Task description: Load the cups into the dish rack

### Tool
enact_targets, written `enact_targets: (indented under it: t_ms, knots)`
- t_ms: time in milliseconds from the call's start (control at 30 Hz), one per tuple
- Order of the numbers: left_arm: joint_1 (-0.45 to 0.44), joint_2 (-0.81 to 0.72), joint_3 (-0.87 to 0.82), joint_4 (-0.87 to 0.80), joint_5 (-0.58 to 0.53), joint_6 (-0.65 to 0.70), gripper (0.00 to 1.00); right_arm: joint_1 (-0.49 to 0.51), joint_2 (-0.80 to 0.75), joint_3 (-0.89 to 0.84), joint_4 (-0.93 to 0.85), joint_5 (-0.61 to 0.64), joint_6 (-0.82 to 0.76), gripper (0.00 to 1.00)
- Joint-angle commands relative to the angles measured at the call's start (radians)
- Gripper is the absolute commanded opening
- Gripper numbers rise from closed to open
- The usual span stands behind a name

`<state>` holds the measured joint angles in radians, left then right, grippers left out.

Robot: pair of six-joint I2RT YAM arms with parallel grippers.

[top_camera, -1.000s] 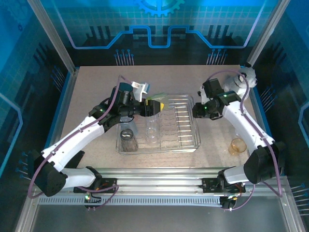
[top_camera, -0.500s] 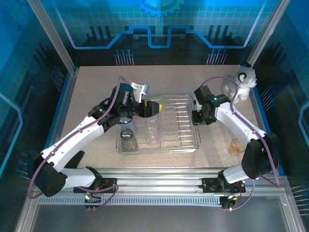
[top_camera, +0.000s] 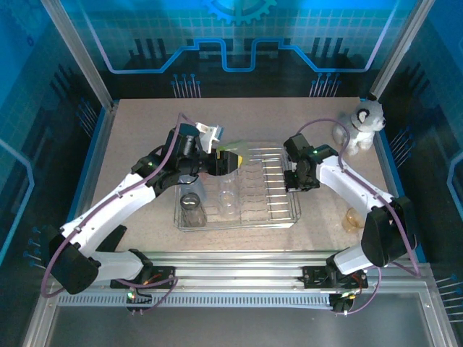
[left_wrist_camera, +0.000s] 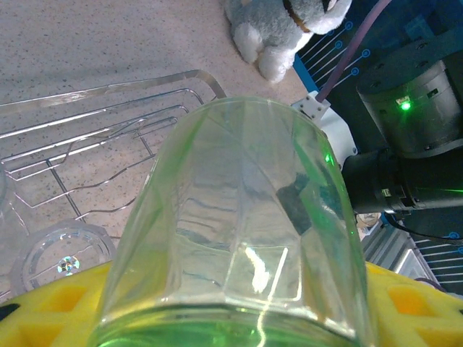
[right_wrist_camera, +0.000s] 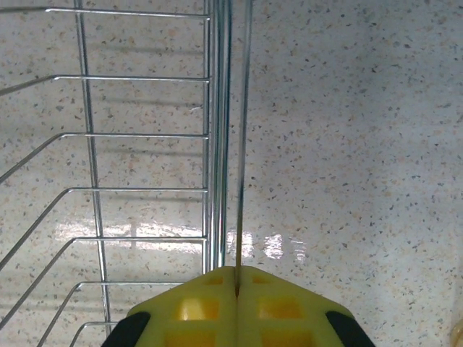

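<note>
My left gripper [top_camera: 221, 163] is shut on a green cup [top_camera: 233, 156], held tilted over the back left of the dish rack [top_camera: 283, 217]. In the left wrist view the green cup [left_wrist_camera: 239, 231] sits between yellow pads [left_wrist_camera: 409, 303] above the rack wires [left_wrist_camera: 94, 144]. A smoky grey cup [top_camera: 192, 208] and a clear cup [top_camera: 227, 196] stand in the rack. An amber cup [top_camera: 354, 217] stands on the table to the right. My right gripper [top_camera: 292, 181] is at the rack's right side, its fingers [right_wrist_camera: 210, 307] shut on the thin rim wire [right_wrist_camera: 244, 144].
A white-grey plush toy [top_camera: 363, 124] sits at the back right. The plush toy [left_wrist_camera: 278, 25] and the right arm's body [left_wrist_camera: 409, 137] lie beyond the green cup. Bare speckled table [right_wrist_camera: 347, 144] lies right of the rack.
My right arm has come down at the rack's right rim and shut on its wire. The left arm with the green cup has barely shifted.
</note>
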<state>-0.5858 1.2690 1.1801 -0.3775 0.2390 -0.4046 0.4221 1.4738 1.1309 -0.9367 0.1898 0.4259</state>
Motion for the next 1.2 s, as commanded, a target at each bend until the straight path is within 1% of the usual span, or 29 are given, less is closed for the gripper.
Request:
enact_targets:
  t_ms: [0, 333, 467, 567, 600, 633, 667, 767, 900, 1000, 1167]
  knots:
    - [-0.007, 0.019, 0.056, -0.040, -0.010, 0.044, 0.26, 0.069, 0.000, -0.034, -0.030, 0.003, 0.068, 0.00]
    - [-0.006, 0.093, 0.123, -0.145, -0.038, 0.083, 0.27, 0.255, -0.014, -0.071, 0.058, 0.018, 0.284, 0.00]
    - [-0.006, 0.129, 0.154, -0.197, -0.049, 0.099, 0.27, 0.301, -0.058, -0.103, 0.097, 0.032, 0.355, 0.00]
    - [-0.006, 0.165, 0.185, -0.231, -0.040, 0.115, 0.26, 0.315, -0.118, -0.138, 0.130, 0.030, 0.370, 0.18]
    - [-0.006, 0.180, 0.201, -0.247, -0.037, 0.122, 0.26, 0.315, -0.145, -0.147, 0.141, 0.035, 0.363, 0.27]
    - [-0.008, 0.194, 0.215, -0.263, -0.033, 0.129, 0.26, 0.316, -0.174, -0.151, 0.142, 0.050, 0.356, 0.33]
    - [-0.008, 0.210, 0.233, -0.283, -0.028, 0.138, 0.26, 0.313, -0.207, -0.149, 0.136, 0.076, 0.345, 0.34]
    - [-0.014, 0.252, 0.285, -0.342, -0.019, 0.167, 0.25, 0.296, -0.304, -0.135, 0.102, 0.137, 0.298, 0.35]
    - [-0.047, 0.305, 0.358, -0.423, -0.035, 0.214, 0.25, 0.232, -0.448, -0.138, 0.075, 0.158, 0.222, 0.37]
    - [-0.081, 0.360, 0.420, -0.479, -0.058, 0.256, 0.26, 0.166, -0.553, -0.174, 0.072, 0.143, 0.173, 0.41]
    - [-0.119, 0.489, 0.555, -0.584, -0.088, 0.292, 0.26, 0.028, -0.666, -0.210, 0.044, 0.065, 0.102, 0.41]
